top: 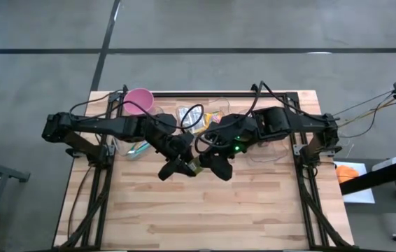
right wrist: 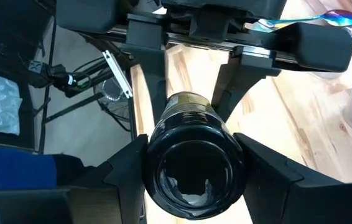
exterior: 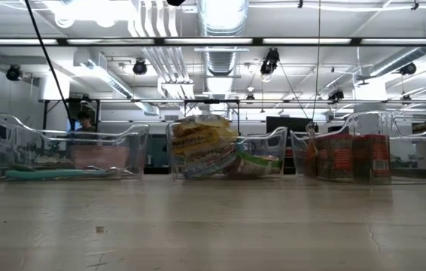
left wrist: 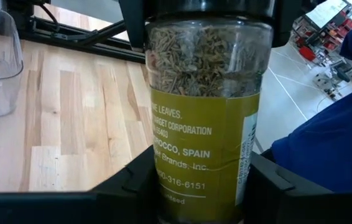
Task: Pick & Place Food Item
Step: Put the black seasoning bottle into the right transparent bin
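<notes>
Between the two end effectors, above mid-bench, sat the clear glass herb jar with olive-green label and black cap. Left end effector clamped its label end; right end effector had fingers either side of the cap end, closed against it. Risks: left letting go before right was firm, so the jar dropped onto the wooden bench; smooth glass slipping or twisting; both pulling against each other.
</notes>
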Controlling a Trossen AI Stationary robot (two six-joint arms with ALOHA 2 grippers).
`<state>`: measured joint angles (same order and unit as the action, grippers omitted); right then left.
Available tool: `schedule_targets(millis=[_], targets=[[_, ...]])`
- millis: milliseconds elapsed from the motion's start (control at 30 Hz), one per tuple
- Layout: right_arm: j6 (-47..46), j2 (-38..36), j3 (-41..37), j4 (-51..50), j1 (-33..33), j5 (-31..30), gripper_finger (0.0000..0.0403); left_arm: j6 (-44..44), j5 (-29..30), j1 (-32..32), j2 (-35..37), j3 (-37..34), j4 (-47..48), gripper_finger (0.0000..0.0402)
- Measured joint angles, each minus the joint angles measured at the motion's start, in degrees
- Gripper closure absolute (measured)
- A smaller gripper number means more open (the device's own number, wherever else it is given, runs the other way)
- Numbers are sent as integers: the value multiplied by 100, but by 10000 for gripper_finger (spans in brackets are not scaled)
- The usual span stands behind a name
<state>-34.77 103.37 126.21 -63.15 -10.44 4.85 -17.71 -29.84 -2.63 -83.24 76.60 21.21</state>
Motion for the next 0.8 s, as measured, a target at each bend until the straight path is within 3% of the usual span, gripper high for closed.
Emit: schedule_targets(millis=[233, 367, 700, 800], targets=[[-104, -140, -11, -223, -10, 36, 206, -278, 84, 14, 0, 0, -34, 110], [-229, -319, -9, -363, -8, -26, 206, -475, 155, 61, 0, 0, -9, 62], [-874, -890, -8, -2577, 0, -906, 206, -778, 469, 333, 406, 0, 377, 44], [-987, -1126, -119, -2647, 0, -1087, 206, -778, 705, 376, 633, 0, 479, 44]])
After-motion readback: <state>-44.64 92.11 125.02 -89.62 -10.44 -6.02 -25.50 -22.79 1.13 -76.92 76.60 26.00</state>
